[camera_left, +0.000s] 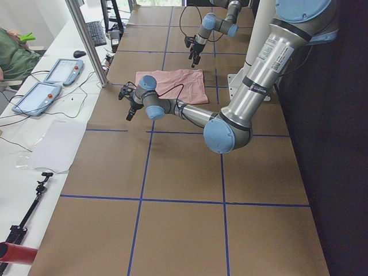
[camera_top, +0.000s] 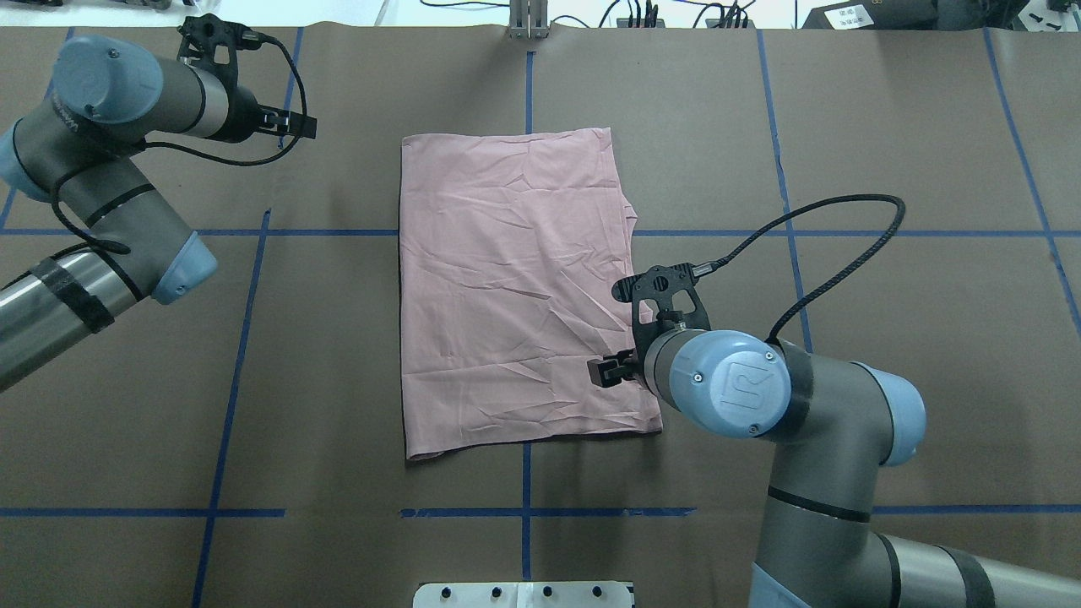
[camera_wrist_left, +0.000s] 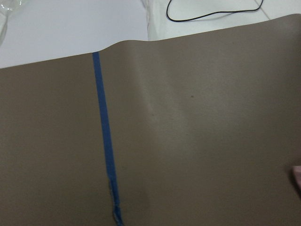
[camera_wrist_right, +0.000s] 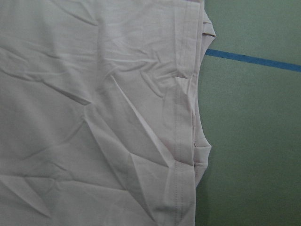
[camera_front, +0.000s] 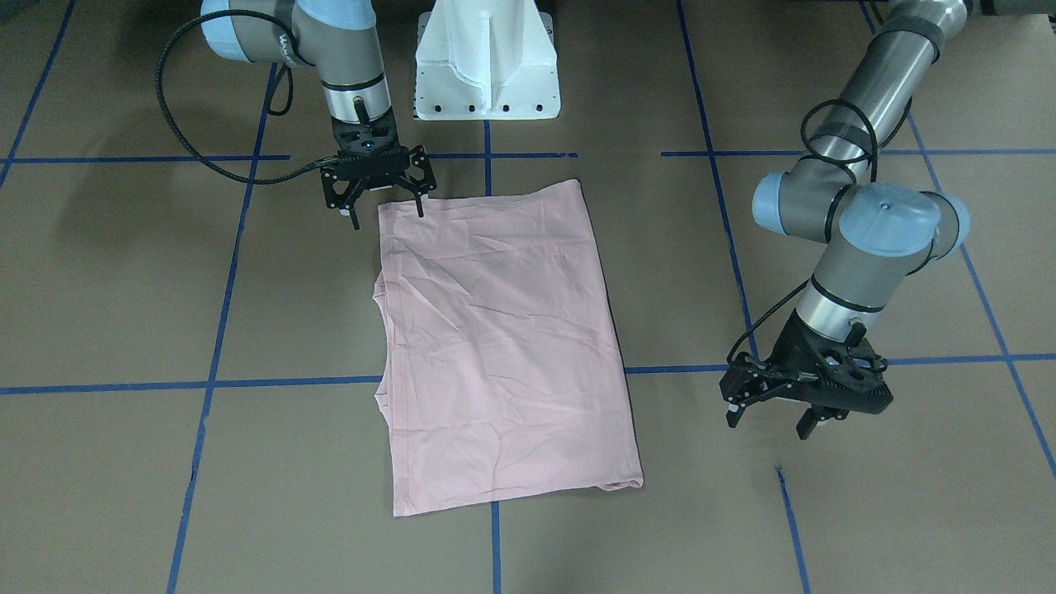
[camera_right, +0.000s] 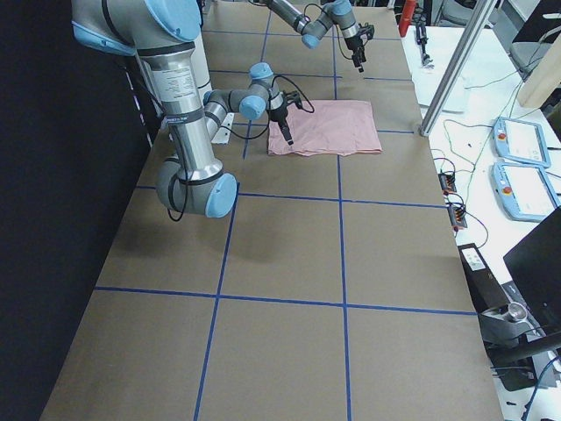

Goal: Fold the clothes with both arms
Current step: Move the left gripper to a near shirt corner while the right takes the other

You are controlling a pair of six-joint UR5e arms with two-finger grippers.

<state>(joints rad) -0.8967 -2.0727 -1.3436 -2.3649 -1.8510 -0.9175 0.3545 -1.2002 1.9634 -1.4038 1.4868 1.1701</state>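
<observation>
**Both grippers open; folded T-shirt under the right one**

Right gripper (camera_front: 388,213): jaws apart, pointing down. It holds nothing. It straddles one corner of the T-shirt (camera_front: 503,346), with one finger above the cloth edge and the other above the bare table (camera_front: 124,289). Whether a fingertip touches the fabric cannot be told. In the overhead view this gripper sticks out from under its own wrist, and its black body and a finger show clearly.

From that gripper the T-shirt runs away from the robot's base as a folded, creased rectangle lying flat. The plain pink side is up. No print, collar or tag can be made out. Along the edge on the gripper's side, small folded layers poke out from beneath.

Left gripper (camera_front: 767,421): jaws apart and empty, above bare table. The T-shirt is well apart from it, off toward the right arm's side.

The right wrist view shows wrinkled cloth with a stitched hem (camera_wrist_right: 181,117) and tucked layers at the edge. The table beside it looks greenish there. No fingers are in frame.

The left wrist view shows the table cover and a blue tape line (camera_wrist_left: 104,136). A sliver of pink is cut off at the frame edge, and again no fingers are in frame.

In the side views both grippers are too small to judge.
</observation>
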